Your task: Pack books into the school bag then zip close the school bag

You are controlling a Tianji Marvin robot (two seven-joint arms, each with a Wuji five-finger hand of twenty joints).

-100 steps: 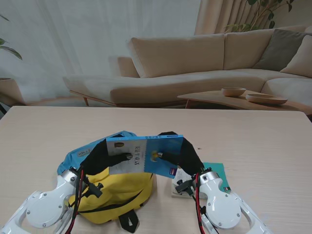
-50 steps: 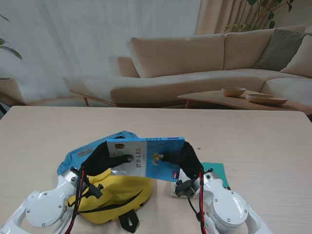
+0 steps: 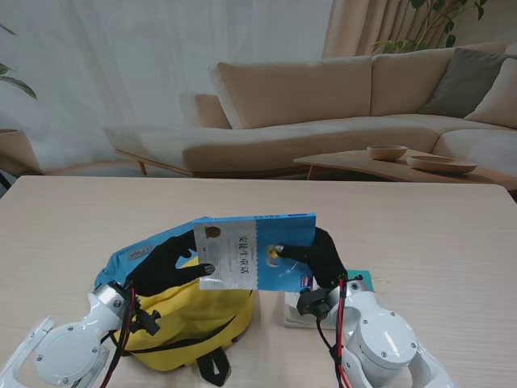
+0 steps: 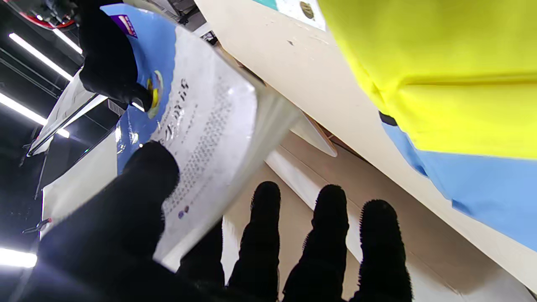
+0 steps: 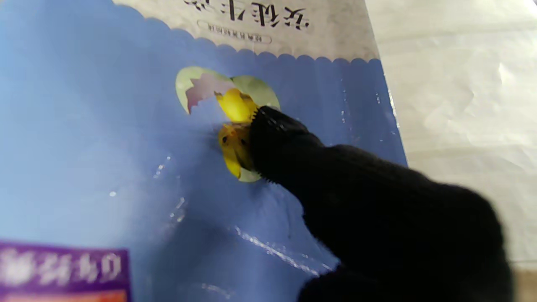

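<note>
On the table (image 3: 420, 234), near the robot, lies the yellow and blue bag (image 3: 190, 311). Lifted above its right side is the book (image 3: 257, 252), pinched by one of the black-gloved hands: left hand (image 3: 166, 267) letting go of its left edge, right hand (image 3: 319, 257) gripping its right.

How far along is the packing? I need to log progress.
Early. Nothing looks packed yet: the blue book is held up over the yellow and blue school bag, pinched in the right hand while the left hand lets go. More books lie on the table beside the bag. Inserting, remaining books and zipping are left.
</note>
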